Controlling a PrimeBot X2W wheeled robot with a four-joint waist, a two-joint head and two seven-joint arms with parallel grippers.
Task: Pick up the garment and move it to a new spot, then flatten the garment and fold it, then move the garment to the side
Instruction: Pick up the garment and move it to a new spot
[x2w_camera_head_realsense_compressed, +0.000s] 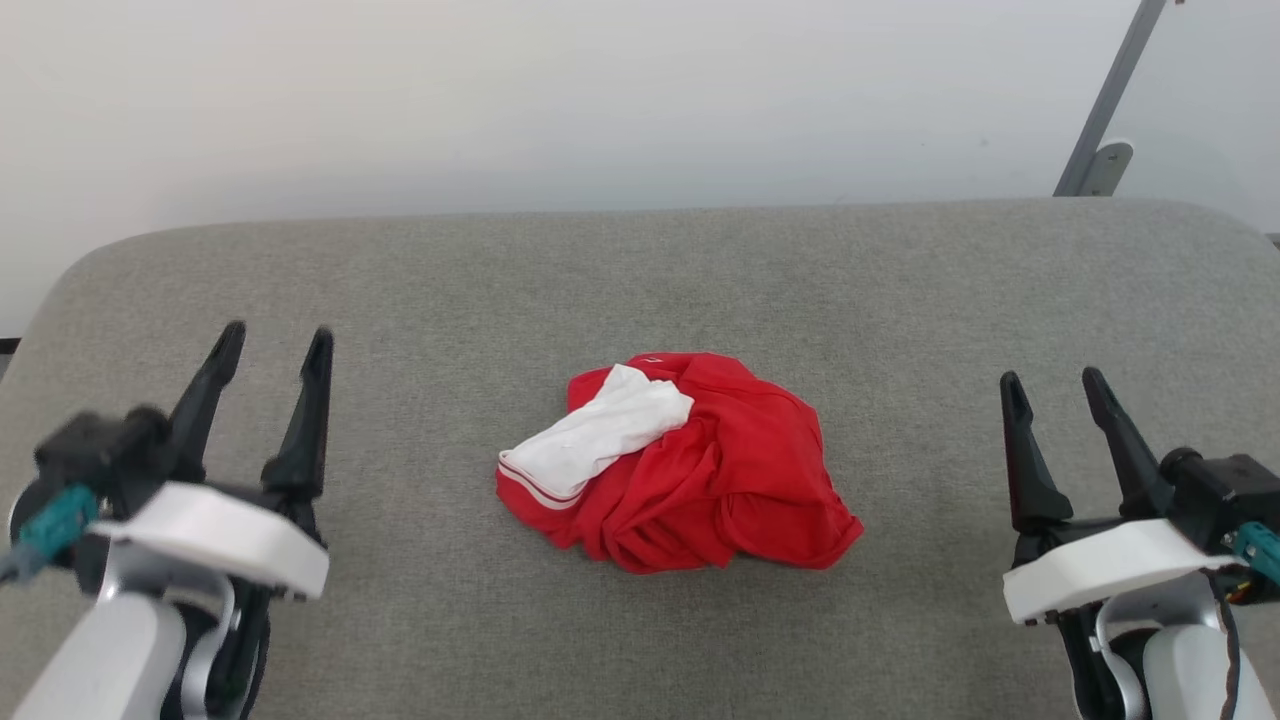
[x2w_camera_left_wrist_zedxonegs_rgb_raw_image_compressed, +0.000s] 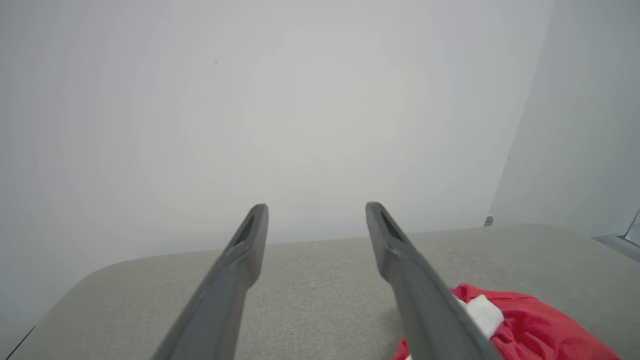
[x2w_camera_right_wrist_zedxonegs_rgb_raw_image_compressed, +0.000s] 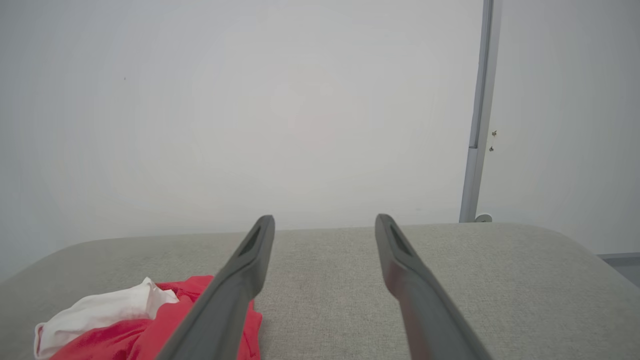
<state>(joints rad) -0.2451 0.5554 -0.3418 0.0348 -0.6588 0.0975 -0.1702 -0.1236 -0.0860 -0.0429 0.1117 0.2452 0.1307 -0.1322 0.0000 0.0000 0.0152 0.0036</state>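
Here, the shirt (x2w_camera_head_realsense_compressed: 690, 465) lies crumpled at the centre of the grey padded surface (x2w_camera_head_realsense_compressed: 640, 270). The left claw (x2w_camera_head_realsense_compressed: 278, 330) and right claw (x2w_camera_head_realsense_compressed: 1051, 376) stand wide and empty, well apart from it. Lifting, moving, flattening and folding all appear to remain.

Soft, even light is falling across the scene, leaving only a faint shadow beside the garment (x2w_camera_head_realsense_compressed: 700, 480). The wrist views are curving the far edge of the tabletop (x2w_camera_right_wrist_zedxonegs_rgb_raw_image_compressed: 325, 260) and blurring the nearest fingers (x2w_camera_left_wrist_zedxonegs_rgb_raw_image_compressed: 430, 320).
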